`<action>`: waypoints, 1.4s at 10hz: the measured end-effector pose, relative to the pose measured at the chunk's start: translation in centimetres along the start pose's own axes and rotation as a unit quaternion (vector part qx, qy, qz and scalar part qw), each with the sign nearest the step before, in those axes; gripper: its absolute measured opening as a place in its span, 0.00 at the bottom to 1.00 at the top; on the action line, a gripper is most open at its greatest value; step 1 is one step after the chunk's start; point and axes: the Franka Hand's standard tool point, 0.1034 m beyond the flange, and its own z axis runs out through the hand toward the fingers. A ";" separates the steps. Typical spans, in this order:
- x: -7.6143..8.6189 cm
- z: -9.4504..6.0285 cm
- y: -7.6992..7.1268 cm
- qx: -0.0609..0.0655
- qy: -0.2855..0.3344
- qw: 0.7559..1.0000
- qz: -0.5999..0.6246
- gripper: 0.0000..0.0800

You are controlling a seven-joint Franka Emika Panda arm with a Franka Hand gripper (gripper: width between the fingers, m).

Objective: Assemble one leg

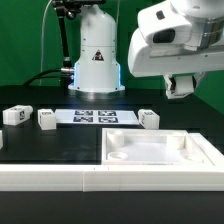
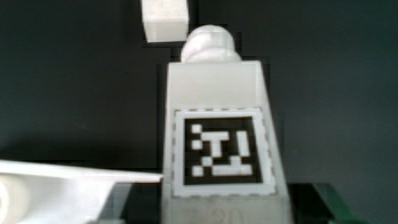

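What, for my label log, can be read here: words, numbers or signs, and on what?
No readable words or numbers.
Triangular warning sign on the robot base: symbol too small to read.
Only fiducial tags, no text: on the leg and the marker board.

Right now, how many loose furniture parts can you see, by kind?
Legs on the table: 4
Leg held in the hand: 1
White panel: 1
Total: 6
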 end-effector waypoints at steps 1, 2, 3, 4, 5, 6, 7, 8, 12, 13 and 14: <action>0.1 0.1 0.0 -0.001 0.044 0.999 -0.001 0.36; 0.3 0.0 0.1 -0.002 0.085 0.996 -0.001 0.36; 0.4 0.0 0.2 -0.003 0.119 0.993 -0.001 0.36; 0.9 -0.1 0.2 -0.003 0.155 0.988 -0.003 0.36; 1.6 -0.1 0.6 -0.005 0.187 0.982 -0.012 0.36; 2.5 -1.0 1.3 -0.008 0.214 0.976 -0.026 0.36; 3.6 -2.5 1.7 -0.009 0.250 0.968 -0.029 0.36; 4.4 -3.8 2.0 -0.011 0.277 0.960 -0.033 0.36; 5.4 -5.3 2.6 -0.017 0.393 0.919 -0.032 0.36; 5.7 -5.3 2.8 -0.020 0.423 0.905 -0.034 0.36; 5.8 -4.4 3.3 -0.024 0.429 0.902 -0.035 0.36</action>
